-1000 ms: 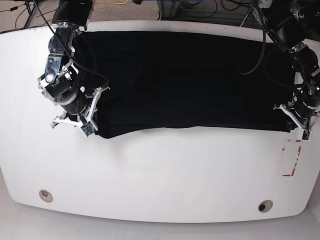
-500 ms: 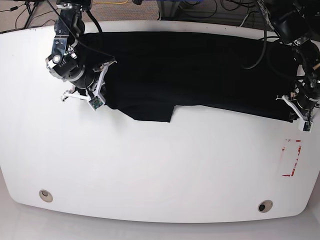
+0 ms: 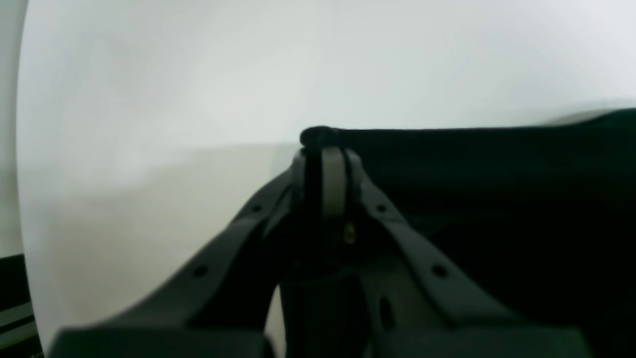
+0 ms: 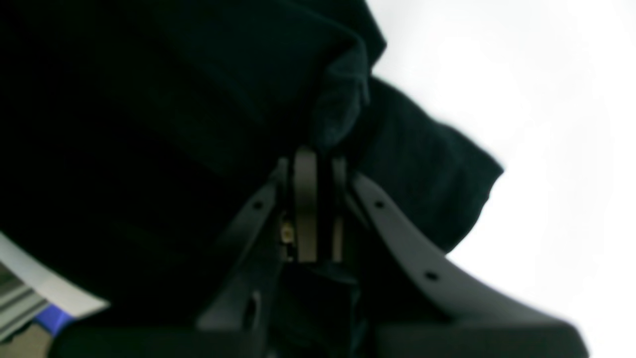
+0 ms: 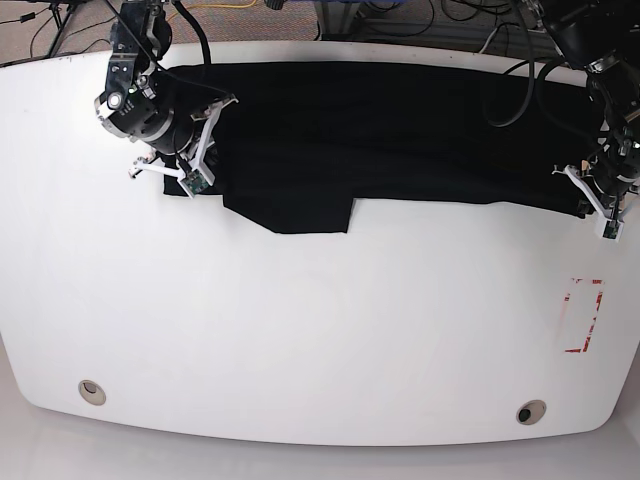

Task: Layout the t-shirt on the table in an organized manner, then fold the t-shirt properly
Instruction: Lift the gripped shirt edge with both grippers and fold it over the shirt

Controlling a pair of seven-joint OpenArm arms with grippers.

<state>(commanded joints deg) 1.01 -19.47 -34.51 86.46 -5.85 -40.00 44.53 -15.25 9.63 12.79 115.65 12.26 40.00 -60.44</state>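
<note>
On one table, one t-shirt, pinched by two closed tools: left tool, right tool.

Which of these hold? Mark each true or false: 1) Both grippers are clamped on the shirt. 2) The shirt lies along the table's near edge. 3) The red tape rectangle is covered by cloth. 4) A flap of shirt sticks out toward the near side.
1) True. The left gripper and the right gripper are each shut on the t-shirt.
2) False. It lies along the far edge of the table.
3) False. The red tape rectangle lies bare, apart from the cloth.
4) True. A flap juts toward the near side.
</note>
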